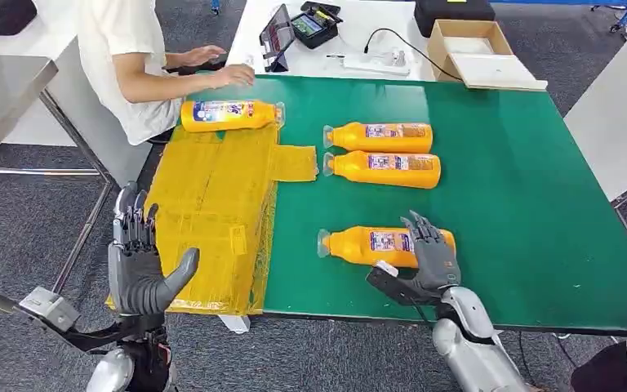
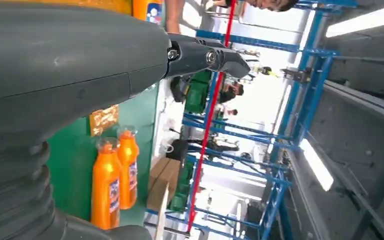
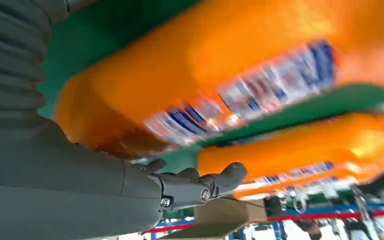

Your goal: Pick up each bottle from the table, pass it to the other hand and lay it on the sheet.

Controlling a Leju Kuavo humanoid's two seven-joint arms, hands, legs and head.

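From my head camera I see a green tabletop (image 1: pixel 498 204) with a yellow sheet (image 1: pixel 212 212) spread over its left part. One orange bottle (image 1: pixel 230 115) lies on its side at the far edge of the sheet, cap pointing right. Two more orange bottles lie side by side on the bare green surface near the middle, the far one (image 1: pixel 380 136) and the one just behind it toward me (image 1: pixel 385 169), both with caps pointing left. A fourth, the nearest bottle (image 1: pixel 367 244), lies on its side close to the front edge of the tabletop, cap to the left.

My right hand (image 1: pixel 429 257) is open beside the base end of that nearest bottle, fingers (image 1: pixel 421 231) extended and thumb low on the near side; the grip has not closed. My left hand (image 1: pixel 140 261) is raised beside the left edge of the sheet, holding nothing, its fingers (image 1: pixel 135 214) straight and its thumb spread apart.

A person in a white shirt (image 1: pixel 122 57) sits at the far left corner, a hand (image 1: pixel 230 75) on the tabletop's edge. A cardboard box (image 1: pixel 473 53) sits on a white table beyond.
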